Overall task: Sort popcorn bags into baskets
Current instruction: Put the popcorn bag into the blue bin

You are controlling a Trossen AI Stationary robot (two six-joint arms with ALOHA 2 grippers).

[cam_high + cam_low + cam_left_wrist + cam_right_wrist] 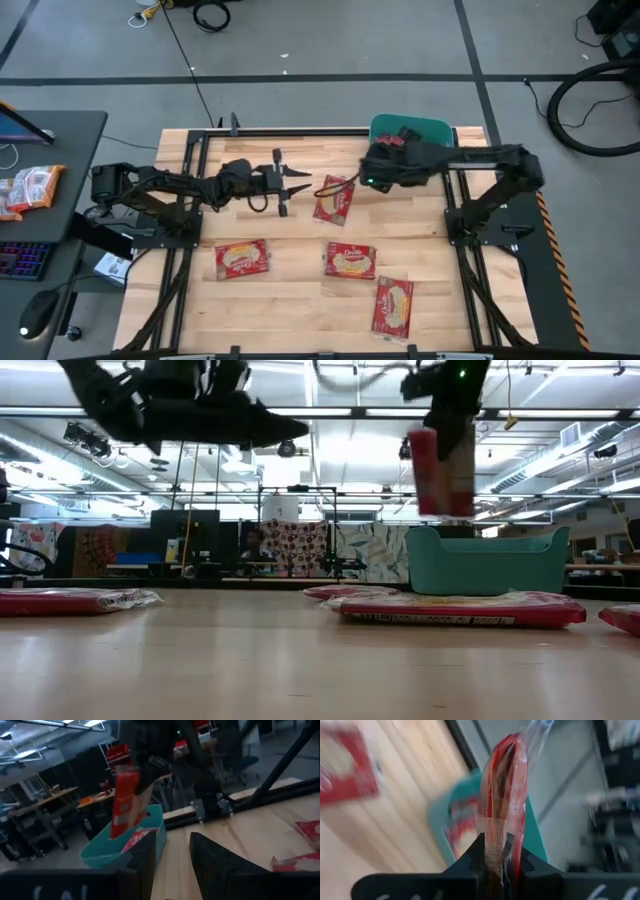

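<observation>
My right gripper [500, 845] is shut on a red popcorn bag [445, 470], held high above the table near the left end of the teal basket [490, 565]. In the high view the gripper [372, 178] hides this bag. The basket stands at the table's far edge [425, 128] and has a red bag [135, 837] inside it. Several more bags lie flat on the wood; the nearest [333, 200] is between the two grippers. My left gripper [300, 185] hovers open left of that bag, pointing level toward the right, with nothing between its fingers [210, 865]. My right gripper pinches the bag's upper end [495, 840] between its two fingers, and the bag stands edge-on in the gap. The fingers come slanting down from above. The bag hangs below them [125, 800], nearly upright and clear of the table and the basket.
Other bags lie toward the near side [241, 258], [350, 260], [393, 305]. Black frame rails [465, 230] run along both sides of the wooden top. A desk at the far left holds a keyboard, a mouse and some packets [30, 185].
</observation>
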